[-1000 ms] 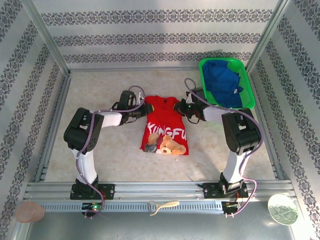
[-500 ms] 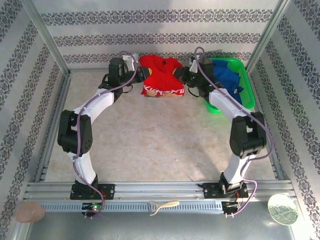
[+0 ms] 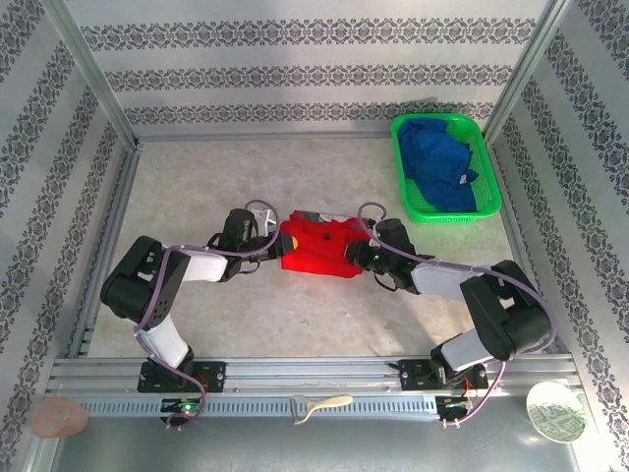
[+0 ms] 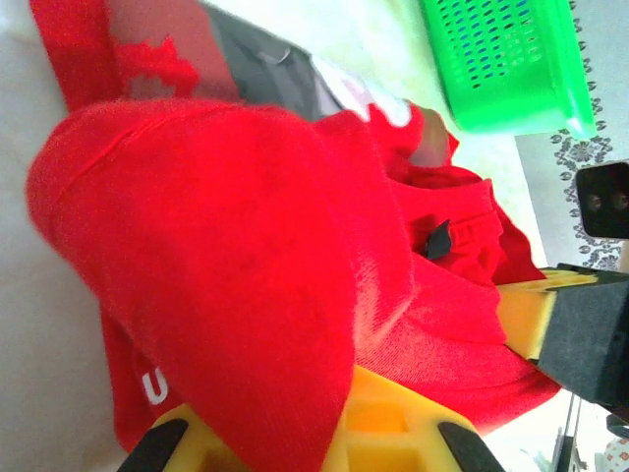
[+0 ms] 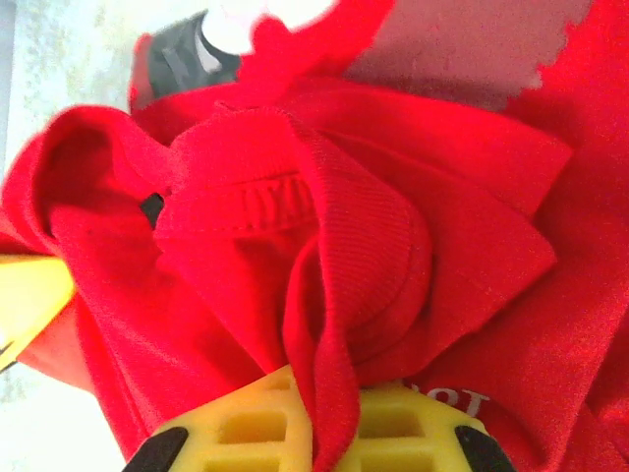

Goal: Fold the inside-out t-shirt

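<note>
The inside-out t-shirt point(image 3: 319, 246) is a bright red bundle lying low on the table's middle, stretched between both arms. My left gripper point(image 3: 279, 246) is shut on its left edge and my right gripper point(image 3: 354, 254) is shut on its right edge. In the left wrist view a rounded fold of the t-shirt point(image 4: 226, 256) runs down between my yellow fingers point(image 4: 393, 433). From the right wrist, a ribbed hem of the t-shirt point(image 5: 334, 295) is pinched between the yellow fingers point(image 5: 246, 428). White lettering shows on the cloth in both wrist views.
A green basket point(image 3: 491, 202) holding a blue garment point(image 3: 437, 162) stands at the back right, also visible as the basket point(image 4: 511, 59) from the left wrist. Patterned walls and metal rails point(image 3: 108, 197) enclose the table. Small objects lie on the front rail point(image 3: 319, 405).
Both grippers carried the shirt up to the back wall half a second ago, then swung it down and toward the near side. It now lies bunched and shorter on the table.
</note>
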Robot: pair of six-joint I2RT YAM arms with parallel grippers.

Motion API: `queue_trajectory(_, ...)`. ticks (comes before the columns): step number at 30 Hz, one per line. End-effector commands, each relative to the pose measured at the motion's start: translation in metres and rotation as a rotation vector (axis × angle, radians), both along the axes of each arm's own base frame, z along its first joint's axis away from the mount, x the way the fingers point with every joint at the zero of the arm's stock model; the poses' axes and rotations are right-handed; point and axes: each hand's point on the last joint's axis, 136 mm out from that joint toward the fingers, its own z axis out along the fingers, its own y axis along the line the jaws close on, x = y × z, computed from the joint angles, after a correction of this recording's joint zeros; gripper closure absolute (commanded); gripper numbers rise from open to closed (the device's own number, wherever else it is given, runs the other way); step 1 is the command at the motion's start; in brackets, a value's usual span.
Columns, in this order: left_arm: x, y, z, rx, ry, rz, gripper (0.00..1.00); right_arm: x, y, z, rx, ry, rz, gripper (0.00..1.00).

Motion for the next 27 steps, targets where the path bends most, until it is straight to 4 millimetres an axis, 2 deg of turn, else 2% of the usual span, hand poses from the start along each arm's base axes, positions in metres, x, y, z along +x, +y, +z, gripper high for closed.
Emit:
queue_trajectory(1, 0.042, 0.013, 0.041, 0.001, -0.195, 0.118, 1.00, 0.032, -0.007, 0.048, -0.016, -0.203, -0.061, 1.00)
queue_trajectory(5, 0.058, 0.009, 0.046, 0.049, -0.220, 0.107, 1.00, 0.048, -0.017, 0.059, -0.068, -0.241, -0.105, 1.00)
queue_trajectory(8, 0.073, 0.005, 0.047, 0.079, -0.224, 0.094, 1.00, 0.060, -0.028, 0.053, -0.106, -0.225, -0.158, 1.00)
queue_trajectory(11, 0.086, 0.002, 0.030, 0.122, -0.197, 0.085, 1.00, 0.067, -0.045, 0.034, -0.154, -0.171, -0.239, 1.00)
queue_trajectory(17, 0.103, -0.002, -0.025, 0.181, -0.100, 0.081, 1.00, 0.076, -0.068, -0.014, -0.215, -0.020, -0.358, 1.00)
queue_trajectory(19, 0.107, -0.002, -0.037, 0.192, -0.079, 0.090, 1.00, 0.082, -0.072, -0.025, -0.218, 0.015, -0.366, 1.00)
queue_trajectory(21, 0.112, -0.003, -0.038, 0.193, -0.074, 0.097, 0.92, 0.087, -0.074, -0.027, -0.221, 0.023, -0.357, 0.82)
queue_trajectory(23, 0.115, -0.004, -0.030, 0.184, -0.086, 0.096, 0.74, 0.089, -0.079, -0.018, -0.226, 0.012, -0.342, 0.61)
queue_trajectory(24, 0.116, -0.005, -0.023, 0.177, -0.095, 0.095, 0.68, 0.088, -0.082, -0.011, -0.226, -0.006, -0.346, 0.56)
queue_trajectory(27, 0.115, -0.002, 0.006, 0.165, -0.133, 0.105, 0.44, 0.078, -0.089, 0.018, -0.205, -0.050, -0.352, 0.53)
